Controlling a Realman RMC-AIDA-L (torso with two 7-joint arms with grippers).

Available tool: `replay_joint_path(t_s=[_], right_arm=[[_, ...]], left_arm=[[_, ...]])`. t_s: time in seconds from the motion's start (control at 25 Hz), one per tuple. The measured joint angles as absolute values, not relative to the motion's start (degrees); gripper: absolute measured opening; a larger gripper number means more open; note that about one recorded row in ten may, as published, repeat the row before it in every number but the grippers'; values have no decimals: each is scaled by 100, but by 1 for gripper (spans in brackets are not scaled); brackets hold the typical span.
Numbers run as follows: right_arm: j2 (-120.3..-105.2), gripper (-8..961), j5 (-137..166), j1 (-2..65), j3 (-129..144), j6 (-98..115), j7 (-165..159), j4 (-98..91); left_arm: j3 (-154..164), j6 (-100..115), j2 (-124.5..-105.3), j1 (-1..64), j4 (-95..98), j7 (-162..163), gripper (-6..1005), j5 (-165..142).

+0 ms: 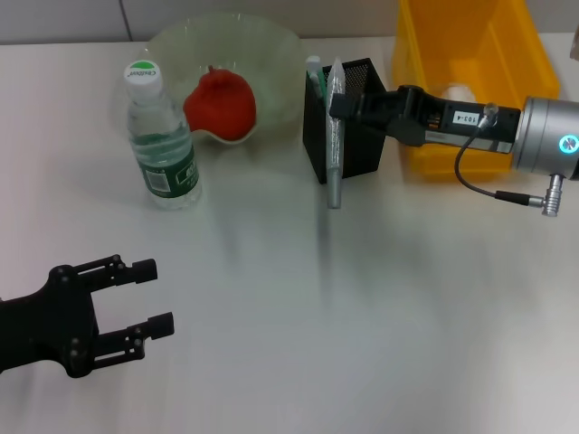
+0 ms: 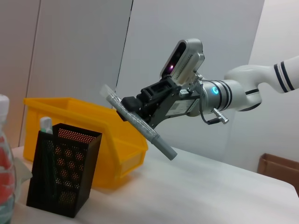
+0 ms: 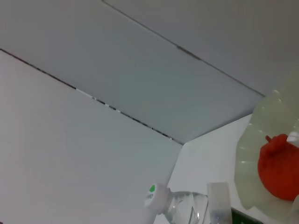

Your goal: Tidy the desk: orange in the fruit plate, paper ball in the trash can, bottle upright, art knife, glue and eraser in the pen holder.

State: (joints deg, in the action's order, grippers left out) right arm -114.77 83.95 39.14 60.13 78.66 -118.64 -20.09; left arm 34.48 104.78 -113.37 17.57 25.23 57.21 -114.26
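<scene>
My right gripper [image 1: 340, 104] is shut on the grey glue [image 1: 335, 145], holding it tilted in the air just above the black mesh pen holder [image 1: 360, 149]. The art knife [image 1: 313, 69] stands inside that holder. The orange [image 1: 220, 104] lies in the pale green fruit plate [image 1: 271, 45]. Next to the plate the bottle [image 1: 161, 140] stands upright. A white paper ball [image 1: 457, 91] lies in the yellow trash can [image 1: 507, 45]. Low at the near left of the desk [image 1: 362, 316], my left gripper [image 1: 156, 298] is open and empty. The eraser is out of view.
In the left wrist view the glue [image 2: 140, 123] slants downward in the right gripper [image 2: 135, 109], above and beside the pen holder [image 2: 65, 172], with the trash can [image 2: 112, 140] behind. The right wrist view shows the orange [image 3: 280, 172] and the bottle [image 3: 156, 198].
</scene>
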Motion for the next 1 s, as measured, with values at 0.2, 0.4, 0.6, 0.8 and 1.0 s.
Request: replay_joint_path(t_s=[0.2, 0.4, 0.6, 0.8, 1.0], right_arm=[[-11509, 131, 8342, 3915, 5735, 7736, -11966, -2001], [-11535, 131, 8287, 3934, 5621, 7218, -11993, -2019], [-11568, 131, 8280, 3964, 5474, 6892, -11997, -2039], [-11623, 131, 8278, 3937, 5033, 6682, -11957, -2046], [-11682, 130, 8278, 3931, 4833, 6475, -11889, -2050]], left_arm=[[3449, 10503, -11338, 1754, 2523, 5728, 741, -11426], [3443, 10503, -11342, 1741, 2523, 5721, 742, -11425], [3340, 10475, -11348, 1739, 2523, 5697, 743, -11420], [3092, 10334, -11376, 1727, 2523, 5565, 744, -11408], [3006, 10293, -11400, 1708, 2522, 5455, 746, -11407]])
